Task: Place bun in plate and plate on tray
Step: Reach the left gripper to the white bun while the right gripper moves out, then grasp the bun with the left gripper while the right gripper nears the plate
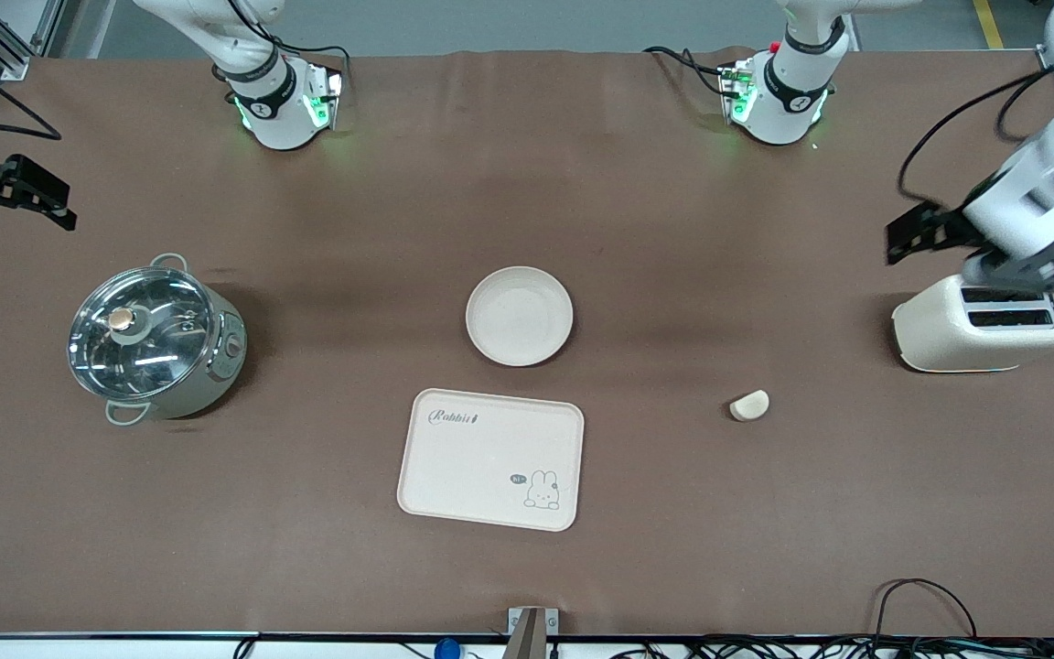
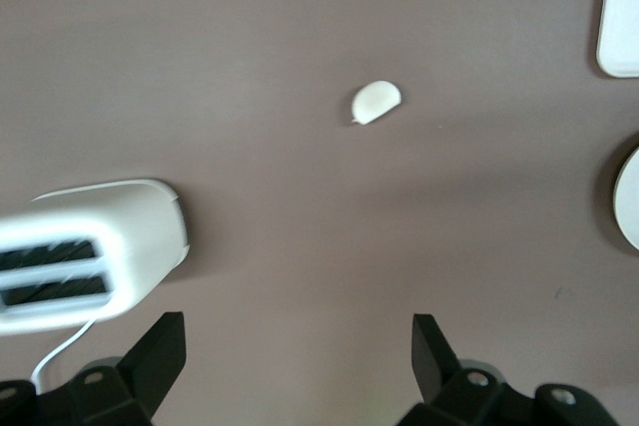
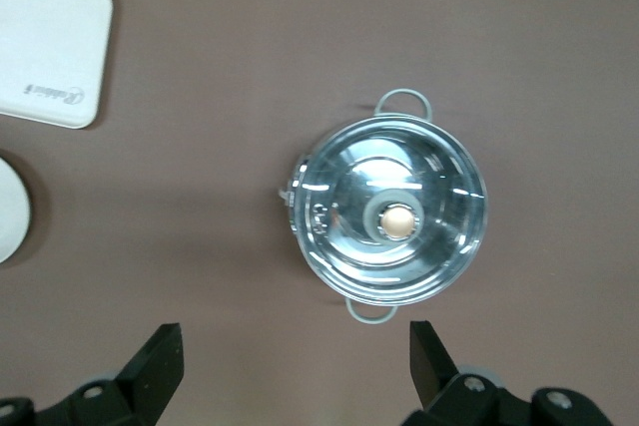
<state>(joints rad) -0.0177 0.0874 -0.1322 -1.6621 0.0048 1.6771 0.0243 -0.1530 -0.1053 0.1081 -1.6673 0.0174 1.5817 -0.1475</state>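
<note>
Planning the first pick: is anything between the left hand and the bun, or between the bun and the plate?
Nothing visible. The open left hand is over the toaster; bare table lies between the bun and the plate.

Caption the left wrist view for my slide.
Open left gripper over the table, bun lying past a toaster.

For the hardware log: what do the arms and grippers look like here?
Both arms are glossy white with black joint bands, green-lit bases and black cables. The left gripper and right gripper are black, with two angular wedge-shaped fingers and round bolt holes.
</note>
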